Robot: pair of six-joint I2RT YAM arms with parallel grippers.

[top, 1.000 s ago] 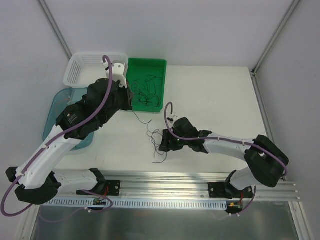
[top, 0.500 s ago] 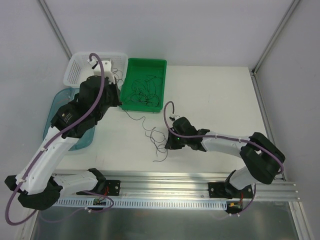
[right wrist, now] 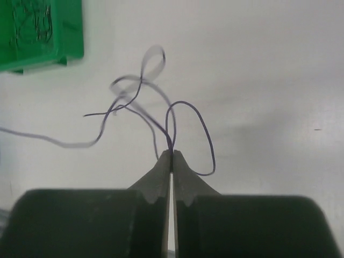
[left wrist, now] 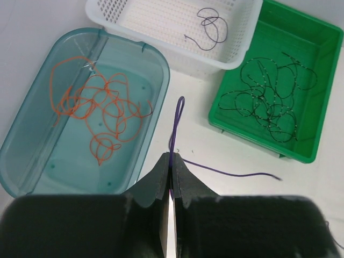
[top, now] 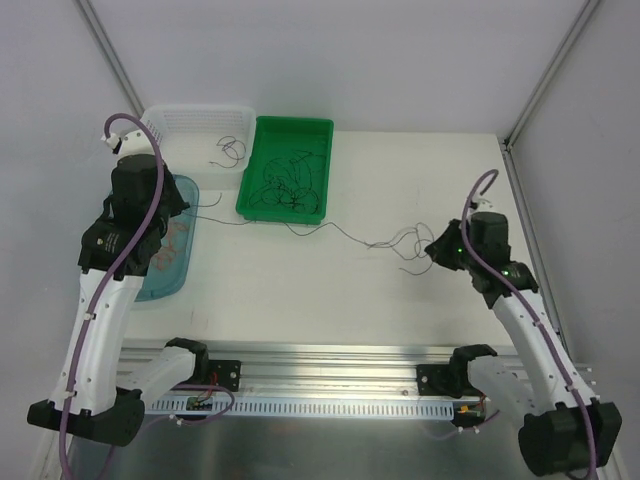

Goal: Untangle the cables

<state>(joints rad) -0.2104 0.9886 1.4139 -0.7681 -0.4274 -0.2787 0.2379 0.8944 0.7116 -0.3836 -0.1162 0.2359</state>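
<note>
Two grippers each pinch a different purple cable (left wrist: pixel 179 110) with fingers pressed together: the left gripper (left wrist: pixel 172 160) by the table's left edge, the right gripper (right wrist: pixel 172 155) near its right edge. Black cables (left wrist: pixel 269 102) lie in the green tray (top: pixel 295 122) at the far edge, and orange cables (left wrist: pixel 102 110) in the teal tub (left wrist: pixel 157 62) at the left edge.

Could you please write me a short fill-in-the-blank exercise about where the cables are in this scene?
The tub holding the orange cables is ____.
The cables in the green tray are ____.
The cables pinched by the left end effector and the right end effector are ____.
Missing words: teal, black, purple.
</note>
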